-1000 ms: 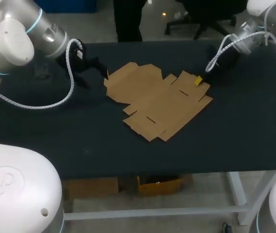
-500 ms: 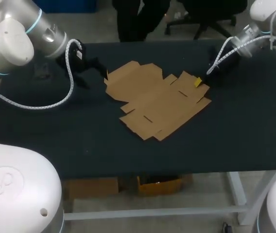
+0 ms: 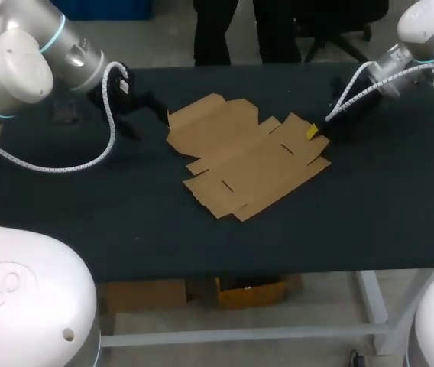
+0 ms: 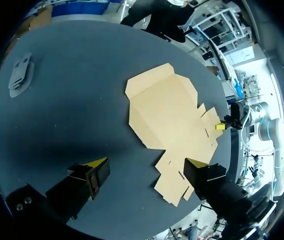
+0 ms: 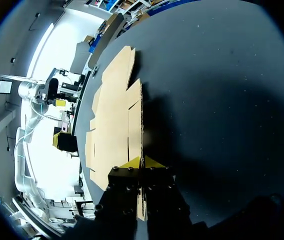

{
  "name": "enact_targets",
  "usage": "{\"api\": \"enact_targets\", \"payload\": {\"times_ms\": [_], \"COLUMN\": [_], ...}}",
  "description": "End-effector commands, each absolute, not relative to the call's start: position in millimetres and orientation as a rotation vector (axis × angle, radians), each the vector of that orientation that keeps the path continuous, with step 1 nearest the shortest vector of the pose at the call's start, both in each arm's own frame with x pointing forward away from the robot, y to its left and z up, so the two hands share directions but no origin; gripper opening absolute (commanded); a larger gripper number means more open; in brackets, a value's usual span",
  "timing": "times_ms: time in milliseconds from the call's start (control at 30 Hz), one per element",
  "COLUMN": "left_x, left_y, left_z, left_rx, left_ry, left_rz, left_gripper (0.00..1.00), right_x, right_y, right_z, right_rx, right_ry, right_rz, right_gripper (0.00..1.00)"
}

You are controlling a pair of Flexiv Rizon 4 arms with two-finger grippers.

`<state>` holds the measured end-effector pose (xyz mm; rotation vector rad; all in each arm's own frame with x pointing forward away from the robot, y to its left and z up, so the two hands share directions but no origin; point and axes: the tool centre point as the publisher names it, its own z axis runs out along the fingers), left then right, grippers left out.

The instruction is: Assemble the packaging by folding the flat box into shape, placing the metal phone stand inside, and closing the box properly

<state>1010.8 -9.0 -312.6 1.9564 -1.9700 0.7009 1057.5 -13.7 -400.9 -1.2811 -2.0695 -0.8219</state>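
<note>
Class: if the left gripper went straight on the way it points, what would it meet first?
Probably the flat box, lying just ahead of the open left gripper; depth is unclear.

The box point(image 3: 249, 155) is seen as a flat, unfolded sheet of brown cardboard, cut with flaps, short slits and notched edges. It is laid flat near the middle of the table point(image 3: 370, 214), with its long side set at a slant. The edge of its right flap is pinched between the fingers of the right gripper point(image 3: 311, 131). The stand point(image 4: 21, 75), a small grey piece, is laid flat on the table well apart from the box, towards the left side
</note>
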Motion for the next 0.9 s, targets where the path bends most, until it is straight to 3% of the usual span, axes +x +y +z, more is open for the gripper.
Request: {"api": "enact_targets", "payload": {"times_ms": [33,333,367,400,433,467,500,900], "left_x": [1011.6,1012.0,1012.1,1012.1,1012.2,1012.3,1012.4,1012.7], "left_y": [-8.5,-8.5,-8.2,-8.0,-7.8,-7.6,-7.4,-7.8], "left_z": [-312.7,-312.9,-313.2,-313.6,-314.0,-314.4,-314.8,-317.2], "left_rx": [1.954,1.952,1.953,1.953,1.954,1.954,1.954,1.945], "left_ry": [-1.972,-1.974,-1.973,-1.972,-1.971,-1.969,-1.968,-1.966], "left_rz": [0.699,0.701,0.701,0.701,0.701,0.702,0.702,0.701], "left_gripper": [1.0,1.0,1.0,1.0,1.0,1.0,1.0,1.0], "right_x": [1048.0,1037.5,1036.3,1034.7,1032.9,1031.1,1029.6,1029.0], "right_y": [-13.5,-11.4,-11.4,-11.4,-11.8,-11.7,-12.0,-24.5], "right_z": [-399.3,-399.1,-398.9,-398.8,-398.1,-397.3,-396.8,-390.7], "right_rx": [-1.354,-1.371,-1.37,-1.364,-1.36,-1.37,-1.365,-1.273], "right_ry": [-2.051,-2.003,-1.997,-1.985,-1.99,-1.986,-1.979,-1.989], "right_rz": [-0.933,-0.944,-0.926,-0.931,-0.924,-0.899,-0.891,-0.675], "right_gripper": [0.0,0.0,0.08,0.27,0.53,0.89,1.0,1.0]}}
